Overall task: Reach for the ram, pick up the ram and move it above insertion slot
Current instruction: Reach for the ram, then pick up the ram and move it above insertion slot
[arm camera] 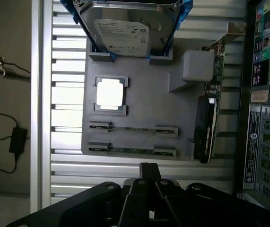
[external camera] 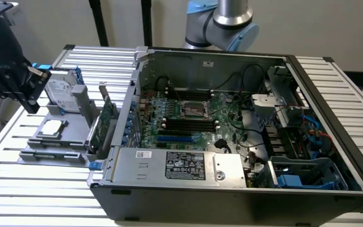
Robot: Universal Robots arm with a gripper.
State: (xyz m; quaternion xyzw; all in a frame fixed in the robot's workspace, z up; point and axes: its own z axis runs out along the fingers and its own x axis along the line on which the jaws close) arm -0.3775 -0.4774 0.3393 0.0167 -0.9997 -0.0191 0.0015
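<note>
Two ram sticks lie edge-up in clips on a grey holder (arm camera: 139, 109): one ram (arm camera: 132, 150) nearer my gripper and a second ram stick (arm camera: 132, 128) beside it. In the exterior view the ram (external camera: 50, 155) sits at the holder's front, at that view's left. My gripper (arm camera: 149, 166) hovers above the slatted table just short of the nearer stick, fingertips together with nothing between them. In the exterior view the gripper (external camera: 29, 97) hangs high beside the hard drive. The insertion slot (external camera: 191, 125) is one of the black sockets below the processor socket inside the open case.
The holder also carries a silver hard drive (arm camera: 125, 33) in a blue bracket, a processor chip (arm camera: 110, 93) and a green expansion card (arm camera: 208, 127) standing on edge. The open computer case (external camera: 232, 184) has tall walls, a power supply (external camera: 181, 165) and cables.
</note>
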